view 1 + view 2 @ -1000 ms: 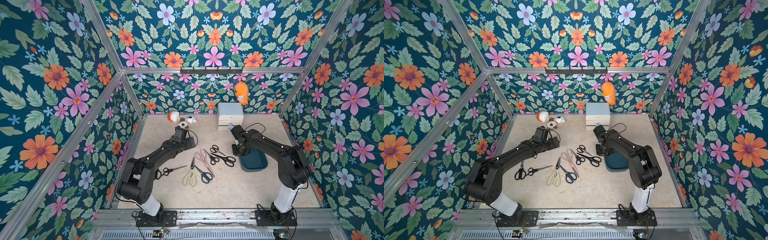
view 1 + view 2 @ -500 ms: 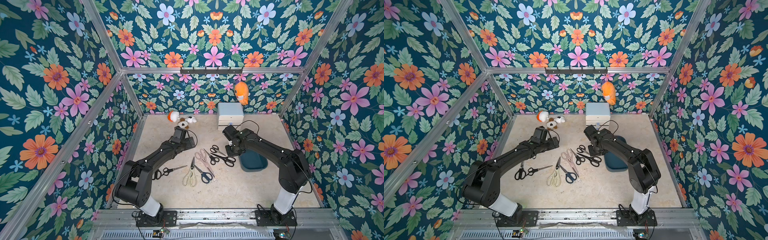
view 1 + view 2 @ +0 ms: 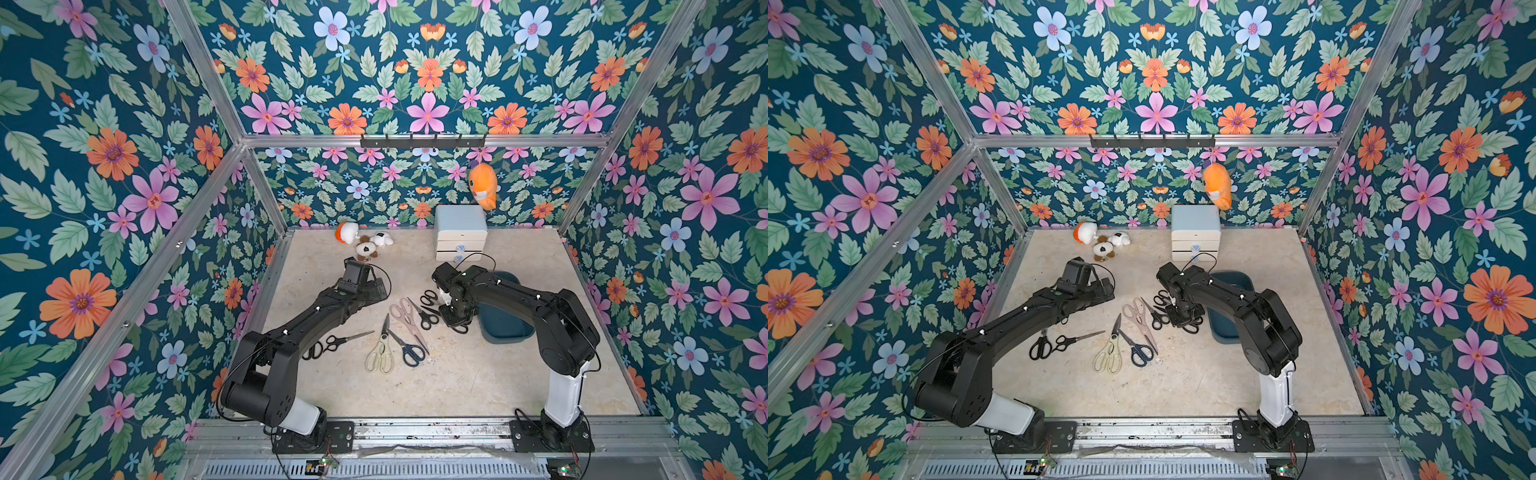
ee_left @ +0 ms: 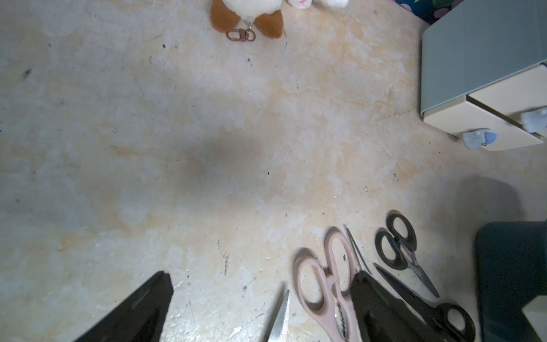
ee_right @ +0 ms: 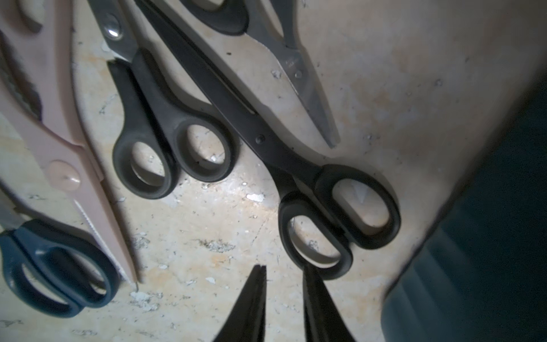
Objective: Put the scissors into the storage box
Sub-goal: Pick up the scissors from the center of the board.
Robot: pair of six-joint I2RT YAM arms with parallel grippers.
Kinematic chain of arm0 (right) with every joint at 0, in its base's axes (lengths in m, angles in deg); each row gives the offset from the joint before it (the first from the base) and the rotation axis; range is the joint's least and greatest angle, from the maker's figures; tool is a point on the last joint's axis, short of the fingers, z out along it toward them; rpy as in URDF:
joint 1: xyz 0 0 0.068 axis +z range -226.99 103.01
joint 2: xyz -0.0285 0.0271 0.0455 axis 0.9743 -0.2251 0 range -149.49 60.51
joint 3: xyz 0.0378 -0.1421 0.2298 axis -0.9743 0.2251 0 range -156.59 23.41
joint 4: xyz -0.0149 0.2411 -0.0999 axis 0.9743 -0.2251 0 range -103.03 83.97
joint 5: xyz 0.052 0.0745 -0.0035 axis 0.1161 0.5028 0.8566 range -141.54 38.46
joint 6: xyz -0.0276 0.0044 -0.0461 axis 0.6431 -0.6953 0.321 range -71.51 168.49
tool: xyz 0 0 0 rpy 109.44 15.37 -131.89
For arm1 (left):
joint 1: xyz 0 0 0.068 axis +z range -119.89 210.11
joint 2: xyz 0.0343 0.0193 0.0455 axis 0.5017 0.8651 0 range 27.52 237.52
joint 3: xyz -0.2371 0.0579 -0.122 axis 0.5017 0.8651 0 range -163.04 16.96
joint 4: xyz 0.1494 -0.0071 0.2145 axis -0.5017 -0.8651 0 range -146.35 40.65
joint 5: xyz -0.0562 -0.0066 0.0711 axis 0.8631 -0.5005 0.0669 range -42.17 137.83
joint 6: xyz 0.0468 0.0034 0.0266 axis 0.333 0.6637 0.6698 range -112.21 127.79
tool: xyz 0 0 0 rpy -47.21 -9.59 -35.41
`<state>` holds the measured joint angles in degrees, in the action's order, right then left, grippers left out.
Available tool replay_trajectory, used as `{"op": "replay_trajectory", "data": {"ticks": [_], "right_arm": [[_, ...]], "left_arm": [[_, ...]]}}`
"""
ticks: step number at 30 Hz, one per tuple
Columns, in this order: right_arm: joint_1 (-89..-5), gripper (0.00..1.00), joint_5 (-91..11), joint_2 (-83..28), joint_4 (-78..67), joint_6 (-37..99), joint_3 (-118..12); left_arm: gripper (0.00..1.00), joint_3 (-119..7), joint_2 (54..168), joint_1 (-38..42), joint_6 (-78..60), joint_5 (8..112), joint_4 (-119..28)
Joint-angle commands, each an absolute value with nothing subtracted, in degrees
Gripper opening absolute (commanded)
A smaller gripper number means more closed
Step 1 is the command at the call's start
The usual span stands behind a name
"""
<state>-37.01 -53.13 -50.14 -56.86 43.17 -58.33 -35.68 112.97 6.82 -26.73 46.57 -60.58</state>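
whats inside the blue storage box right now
The visible part of the storage box shows only its bare teal bottom, no scissors. The right arm crosses over the middle of the box in both top views, so what lies beneath it cannot be seen.

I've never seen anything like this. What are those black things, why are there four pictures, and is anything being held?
The black jointed things are two robot arms, a left arm and a right arm, mounted at the near edge of the table. Two pictures come from a paired camera overhead, so they look nearly alike. The other two come from a small camera on each arm's wrist, looking past its pincer.

On the table lie several pairs of scissors, a dark teal storage box beside the right arm, a white drawer cabinet and small plush toys at the back.

Nothing is held. The left pincer is wide open. The right pincer, nearly closed, hovers by a black-handled pair.
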Motion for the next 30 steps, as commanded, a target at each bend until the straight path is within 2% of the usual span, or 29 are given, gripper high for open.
{"op": "replay_trajectory", "data": {"ticks": [1,30], "right_arm": [[-36.89,0.25,-54.44,-50.72,-59.02,46.88,-58.4],[-36.04,0.23,-57.34,-52.64,-51.7,45.35,-52.89]], "left_arm": [[0.99,-35.31,111.98,6.85,-27.15,44.9,-61.65],[0.99,-32.7,109.03,6.86,-27.62,43.62,-61.91]]}}
